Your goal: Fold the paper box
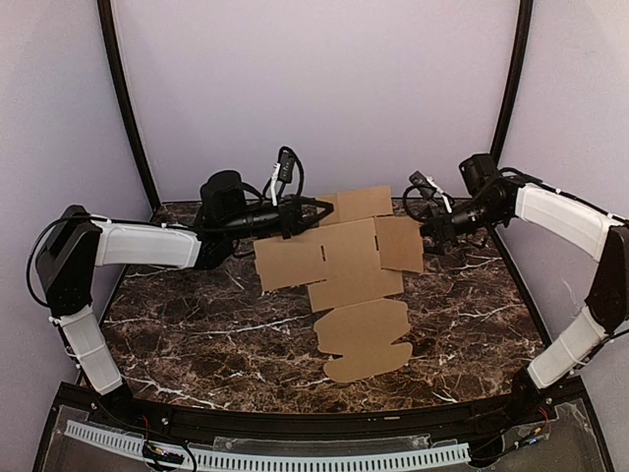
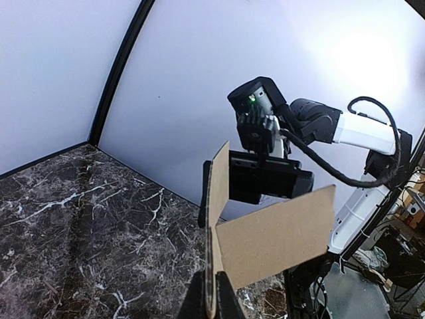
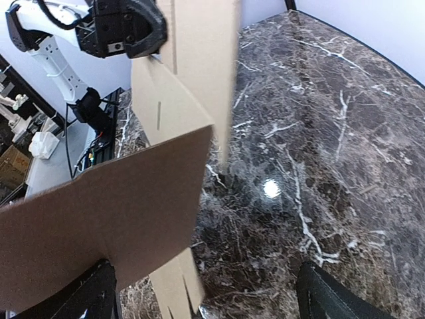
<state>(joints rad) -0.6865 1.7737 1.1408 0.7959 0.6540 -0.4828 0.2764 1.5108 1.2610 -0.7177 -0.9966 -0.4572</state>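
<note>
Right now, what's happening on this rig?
Both arms are working the box, an unfolded die-cut sheet on the table. The left gripper is pinched on the sheet's far left edge, and that part stands up off the table. The right gripper is at the far right flap with its fingers wide apart, not clamped. No walls are closed yet.
</note>
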